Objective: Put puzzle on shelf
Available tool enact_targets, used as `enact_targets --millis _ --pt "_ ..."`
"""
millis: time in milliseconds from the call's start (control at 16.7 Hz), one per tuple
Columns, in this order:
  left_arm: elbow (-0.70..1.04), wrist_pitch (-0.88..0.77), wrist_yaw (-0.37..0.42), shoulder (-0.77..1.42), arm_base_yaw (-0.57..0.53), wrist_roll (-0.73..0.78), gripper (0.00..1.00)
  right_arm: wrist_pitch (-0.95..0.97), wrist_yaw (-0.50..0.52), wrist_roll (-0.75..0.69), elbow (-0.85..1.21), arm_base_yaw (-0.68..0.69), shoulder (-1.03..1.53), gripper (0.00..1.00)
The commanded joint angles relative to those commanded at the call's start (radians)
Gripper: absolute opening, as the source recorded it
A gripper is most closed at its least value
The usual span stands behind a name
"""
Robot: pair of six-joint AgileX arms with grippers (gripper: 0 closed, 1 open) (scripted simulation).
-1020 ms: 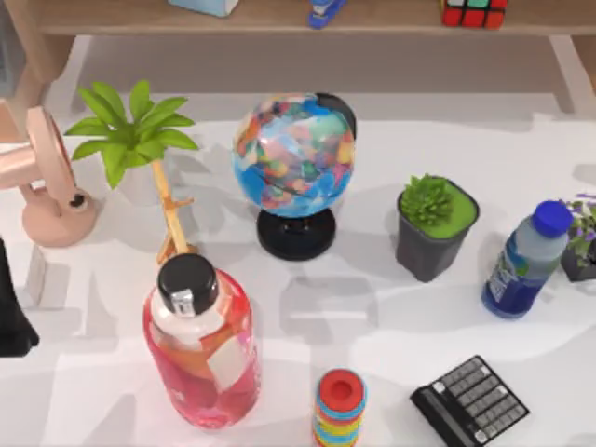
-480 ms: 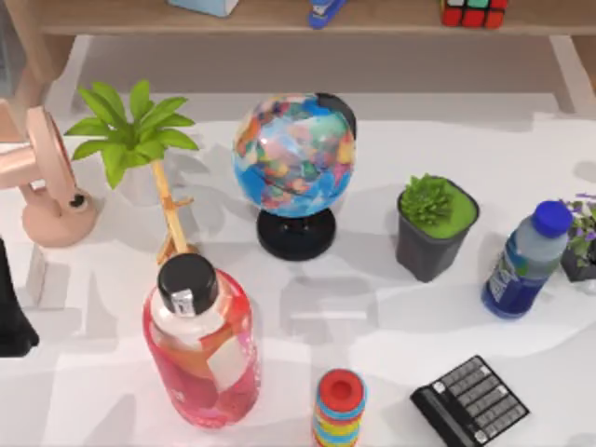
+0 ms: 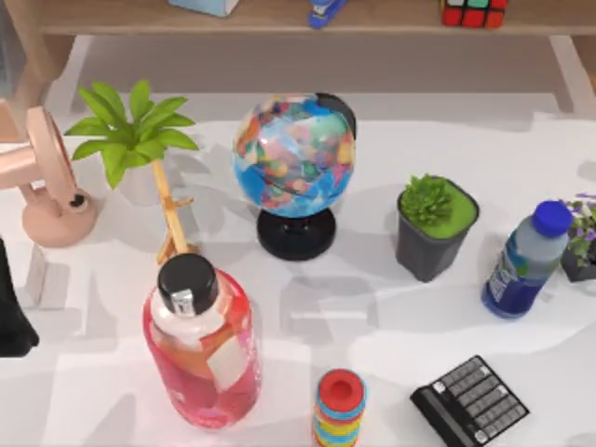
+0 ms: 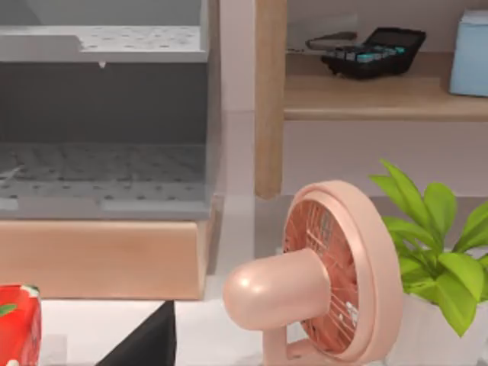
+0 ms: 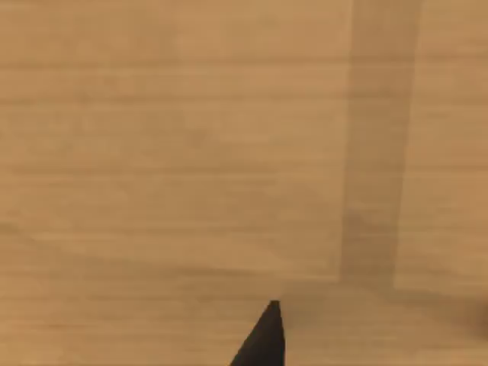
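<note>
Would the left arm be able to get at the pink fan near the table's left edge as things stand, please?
Probably yes. The pink fan stands at the table's left side, and the dark left arm sits at that same edge just in front of it. Nothing lies between them; the palm plant stands off to the fan's right.

bright, even light over the table (image 3: 391, 326), soft grey shadows pooling beside the globe (image 3: 294, 158) and the red bottle (image 3: 200, 349). no glare. left wrist view looks soft, the pink fan (image 4: 320, 286) slightly blurred. right wrist view shows flat, warm-lit wood.
</note>
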Motion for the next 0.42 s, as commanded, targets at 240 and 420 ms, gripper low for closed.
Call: enact_targets --millis 240,420 --pt "0.000 0.000 0.000 0.000 0.000 0.000 1.00 0.000 0.000 0.000 0.000 0.000 0.000 1.00" --pt "0.000 0.000 0.000 0.000 0.000 0.000 1.00 0.000 0.000 0.000 0.000 0.000 0.000 1.00"
